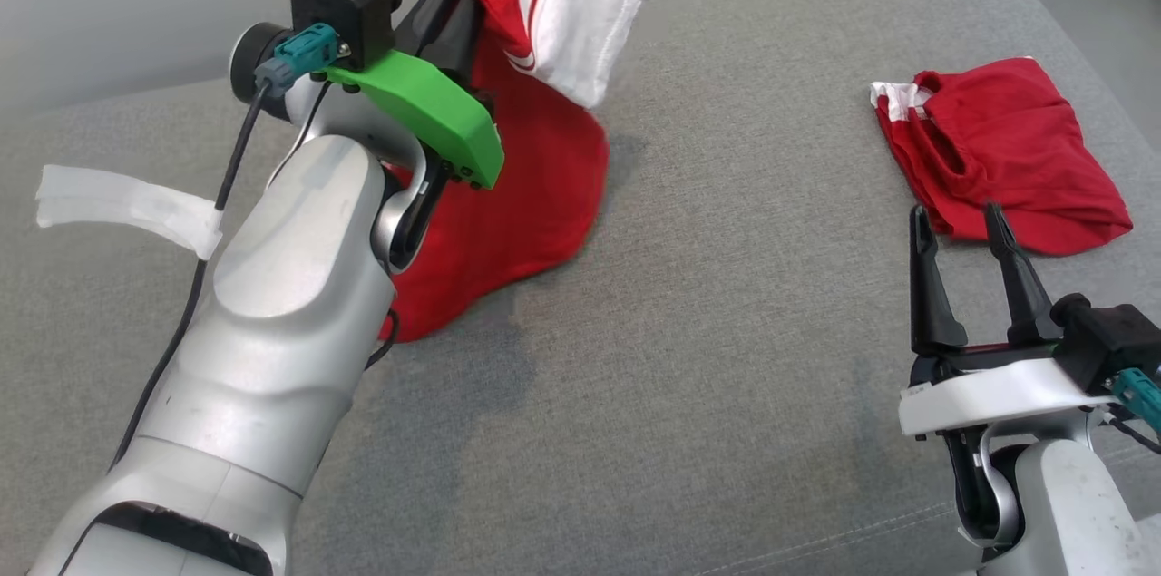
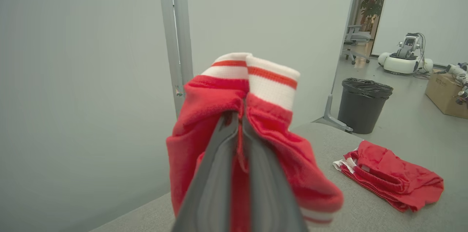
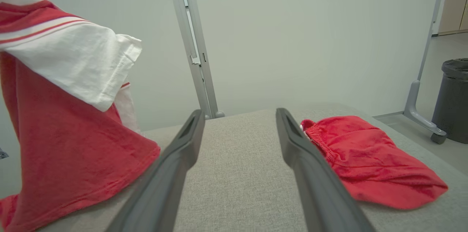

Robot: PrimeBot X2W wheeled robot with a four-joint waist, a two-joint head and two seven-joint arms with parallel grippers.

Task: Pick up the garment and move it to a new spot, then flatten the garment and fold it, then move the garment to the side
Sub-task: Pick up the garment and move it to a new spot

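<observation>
Grey upholstered tabletop (image 1: 726,331), pale wall behind. The red-and-white garment (image 1: 535,177) hangs near the far left edge, long axis roughly vertical, hem touching the tabletop. The left gripper (image 1: 458,9) is clamped on its upper end. The right gripper (image 1: 960,222) stands wide and empty, well apart near the right edge, beside a second red garment (image 1: 998,150).

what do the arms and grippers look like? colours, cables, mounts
Both arms: glossy silver-white shells. The left arm has a green bracket, black camera block, teal connector and a black cable along the forearm. The right gripper: two long dark tapered fingers on a white bracket, with a matching black block and teal plug.
</observation>
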